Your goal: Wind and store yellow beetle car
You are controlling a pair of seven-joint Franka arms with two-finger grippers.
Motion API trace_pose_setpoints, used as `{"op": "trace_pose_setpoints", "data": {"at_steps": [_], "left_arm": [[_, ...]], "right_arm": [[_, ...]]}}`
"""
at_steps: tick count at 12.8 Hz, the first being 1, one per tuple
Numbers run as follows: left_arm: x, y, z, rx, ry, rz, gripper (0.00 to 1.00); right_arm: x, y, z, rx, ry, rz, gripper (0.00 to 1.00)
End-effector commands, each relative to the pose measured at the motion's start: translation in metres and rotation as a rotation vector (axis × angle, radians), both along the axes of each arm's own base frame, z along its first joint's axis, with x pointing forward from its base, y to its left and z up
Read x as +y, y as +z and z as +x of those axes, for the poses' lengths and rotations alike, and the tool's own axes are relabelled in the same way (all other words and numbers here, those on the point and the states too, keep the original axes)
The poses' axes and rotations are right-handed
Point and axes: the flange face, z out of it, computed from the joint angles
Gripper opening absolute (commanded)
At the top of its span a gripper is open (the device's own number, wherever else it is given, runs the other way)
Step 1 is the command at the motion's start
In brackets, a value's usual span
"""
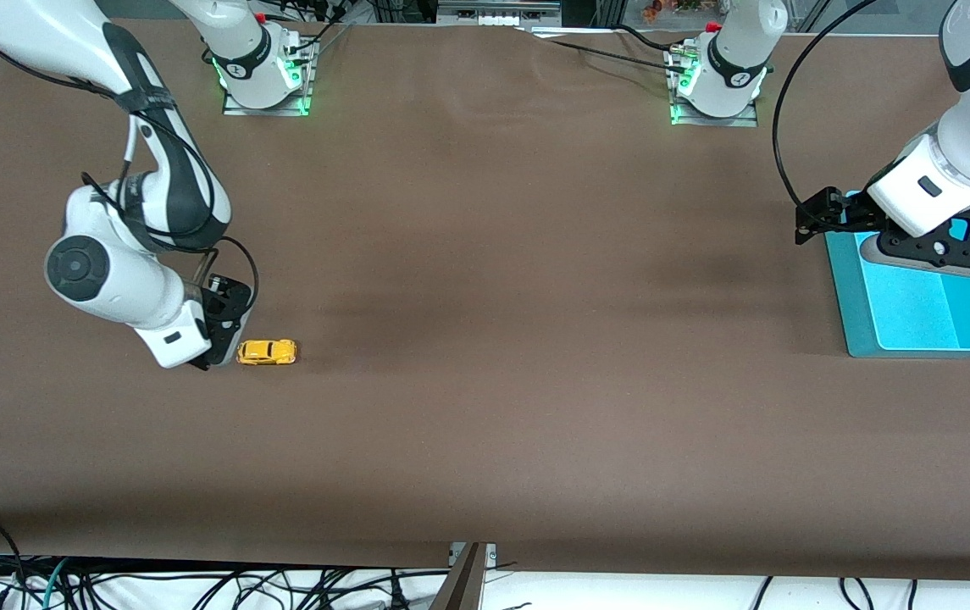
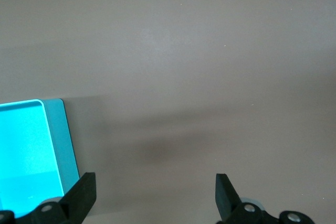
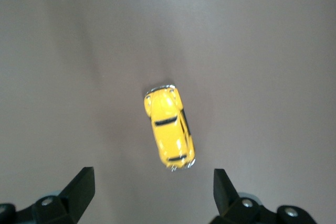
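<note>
The yellow beetle car (image 1: pixel 266 352) stands on its wheels on the brown table toward the right arm's end. In the right wrist view the car (image 3: pixel 169 127) lies just ahead of the gripper's fingertips, not between them. My right gripper (image 1: pixel 215 360) is open and empty, above the table right beside the car. My left gripper (image 1: pixel 806 227) is open and empty, high above the edge of the blue tray (image 1: pixel 925 313) at the left arm's end. In the left wrist view its fingers (image 2: pixel 83 192) frame bare table with the tray's corner (image 2: pixel 52 135) beside them.
The brown table (image 1: pixel 501 280) stretches wide between the car and the tray. The two arm bases (image 1: pixel 263 80) stand along the table's edge farthest from the front camera. Cables hang below the nearest edge.
</note>
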Motion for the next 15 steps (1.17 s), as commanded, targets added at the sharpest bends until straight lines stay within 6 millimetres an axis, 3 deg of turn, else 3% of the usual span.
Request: {"op": "trace_pose_setpoints", "data": {"at_steps": [1,6,12,15], "left_arm": [[-0.001,0.006,0.002,0.003,0.002,-0.007,1.00],[-0.001,0.006,0.002,0.003,0.002,-0.007,1.00],[-0.001,0.006,0.002,0.003,0.002,-0.007,1.00],[-0.001,0.005,0.001,0.006,0.003,-0.008,1.00]], "right_arm": [[0.004,-0.028,-0.007,-0.045,0.132,0.013,1.00],[0.003,-0.064,-0.002,-0.072,0.165,0.040,1.00],[-0.009,-0.085,-0.010,-0.054,0.166,0.045,0.99],[-0.009,-0.093,-0.016,-0.062,0.176,0.048,0.88]]}}
